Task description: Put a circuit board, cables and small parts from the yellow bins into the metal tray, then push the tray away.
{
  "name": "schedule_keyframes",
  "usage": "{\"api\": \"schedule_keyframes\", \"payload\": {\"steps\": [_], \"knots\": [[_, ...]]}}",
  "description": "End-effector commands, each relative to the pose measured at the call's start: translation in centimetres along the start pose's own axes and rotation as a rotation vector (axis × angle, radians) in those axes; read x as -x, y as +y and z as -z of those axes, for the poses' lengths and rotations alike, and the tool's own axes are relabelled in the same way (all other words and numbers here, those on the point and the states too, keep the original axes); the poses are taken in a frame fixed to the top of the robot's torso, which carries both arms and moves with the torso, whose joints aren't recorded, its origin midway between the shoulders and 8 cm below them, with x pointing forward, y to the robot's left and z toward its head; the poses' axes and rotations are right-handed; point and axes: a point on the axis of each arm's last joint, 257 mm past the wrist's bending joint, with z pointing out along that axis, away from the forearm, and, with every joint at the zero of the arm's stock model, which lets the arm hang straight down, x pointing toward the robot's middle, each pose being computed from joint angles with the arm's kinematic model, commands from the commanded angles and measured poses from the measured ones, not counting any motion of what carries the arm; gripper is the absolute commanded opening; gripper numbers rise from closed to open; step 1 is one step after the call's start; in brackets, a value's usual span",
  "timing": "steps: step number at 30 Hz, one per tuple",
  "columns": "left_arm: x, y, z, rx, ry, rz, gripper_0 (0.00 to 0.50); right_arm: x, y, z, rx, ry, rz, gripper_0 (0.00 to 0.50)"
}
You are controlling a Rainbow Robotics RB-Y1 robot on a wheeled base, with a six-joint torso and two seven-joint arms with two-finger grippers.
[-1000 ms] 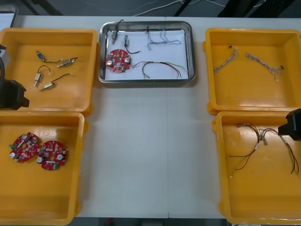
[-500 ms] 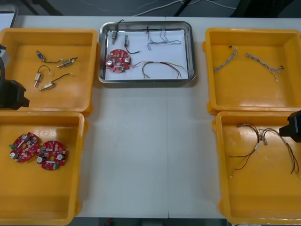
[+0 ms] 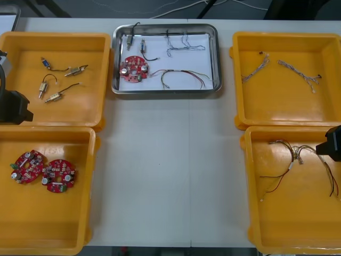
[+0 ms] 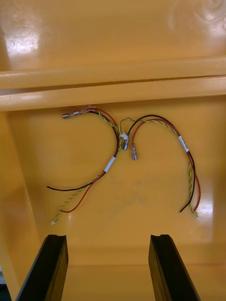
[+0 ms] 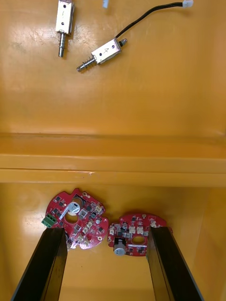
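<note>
My left gripper [image 5: 106, 263] hangs over the near left yellow bin [image 3: 48, 224], its fingers spread wide with nothing between them. Just ahead of the fingertips lie two round red circuit boards, the first board [image 5: 75, 223] and the second board [image 5: 134, 235], touching edge to edge. The second board's rim slips behind one finger in the wrist view. Farther ahead of the gripper, past the two bin walls, four small metal parts [image 5: 103, 52] lie in the far left yellow bin [image 3: 53, 114], with black leads.

My right gripper [image 4: 108, 268] sits over the near right yellow bin [image 3: 298, 234], also wide open and holding nothing. Two red and yellow cable bundles [image 4: 110, 155] with black strands lie on the bin floor ahead of its fingers, apart from them, and their ends meet near the middle.

From above, the metal tray [image 3: 165, 92] stands well ahead of both grippers, between the two far bins. Inside it are a tray circuit board [image 3: 134, 69], a red and yellow tray cable [image 3: 184, 77], a blue and white twisted cable [image 3: 184, 47] and two tray metal parts [image 3: 143, 47].
</note>
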Motion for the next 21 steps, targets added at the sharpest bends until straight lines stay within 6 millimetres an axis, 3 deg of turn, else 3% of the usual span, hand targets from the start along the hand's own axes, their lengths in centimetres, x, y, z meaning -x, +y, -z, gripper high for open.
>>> {"api": "schedule_keyframes", "payload": {"steps": [1,21], "knots": [[0.18,1.34,0.89,0.027,-0.024,0.115,0.5,0.43,-0.07,0.68,0.004,-0.038,0.023,0.5],[0.18,1.34,0.89,0.027,-0.024,0.115,0.5,0.43,-0.07,0.68,0.004,-0.038,0.023,0.5]]}}
